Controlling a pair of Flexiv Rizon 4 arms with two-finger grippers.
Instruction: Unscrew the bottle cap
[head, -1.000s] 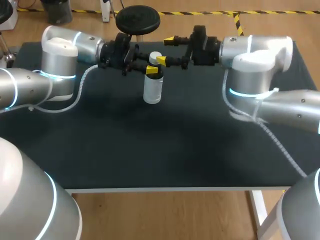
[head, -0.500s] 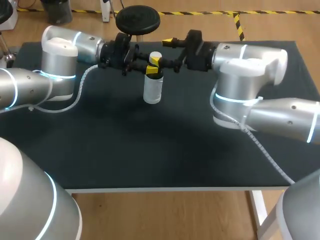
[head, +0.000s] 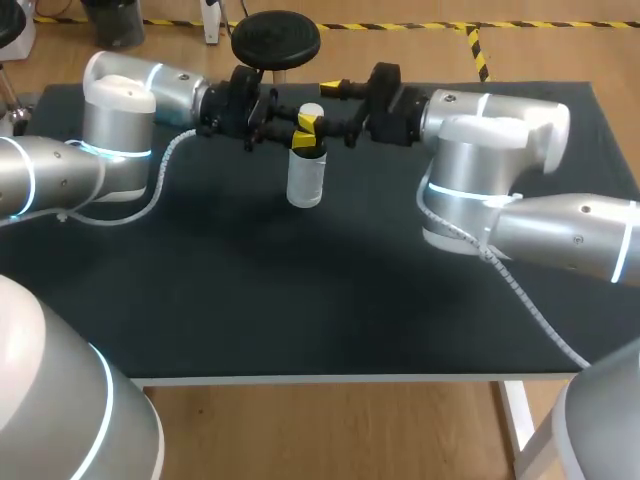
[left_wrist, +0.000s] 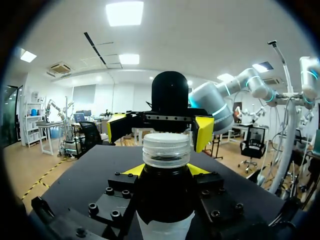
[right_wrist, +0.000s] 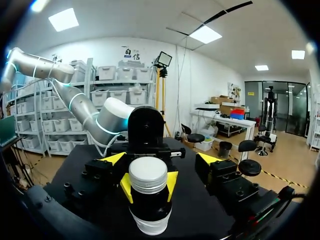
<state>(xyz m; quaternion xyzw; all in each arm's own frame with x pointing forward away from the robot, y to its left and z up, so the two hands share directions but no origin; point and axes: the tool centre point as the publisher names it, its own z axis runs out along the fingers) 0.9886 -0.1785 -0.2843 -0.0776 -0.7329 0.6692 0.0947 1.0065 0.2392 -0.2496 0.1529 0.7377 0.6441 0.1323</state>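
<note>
Toward the far middle of the tabletop (head: 300, 300) the bottle (head: 305, 182) stands upright. Its lower body is pale, its shoulder and neck are dark, and the white ribbed cap (head: 311, 109) sits on top. Just under the cap, the left hand (head: 304, 141) is clamped on the dark neck. In the left wrist view its two yellow tips press the neck from opposite sides, and the right wrist view shows the same pair hugging the neck below the cap. From the opposite side, the right hand (head: 320, 105) is level with the cap, its fingers spread wide. One yellow tip sits on each side of the cap, and both wrist views show a gap between tip and cap, so it holds nothing. The two hands face each other across the bottle, wrists nearly in line. The left arm (head: 120, 125) enters from the far left corner. The right arm (head: 490, 130) comes in from the right, its elbow bent over the tabletop.
</note>
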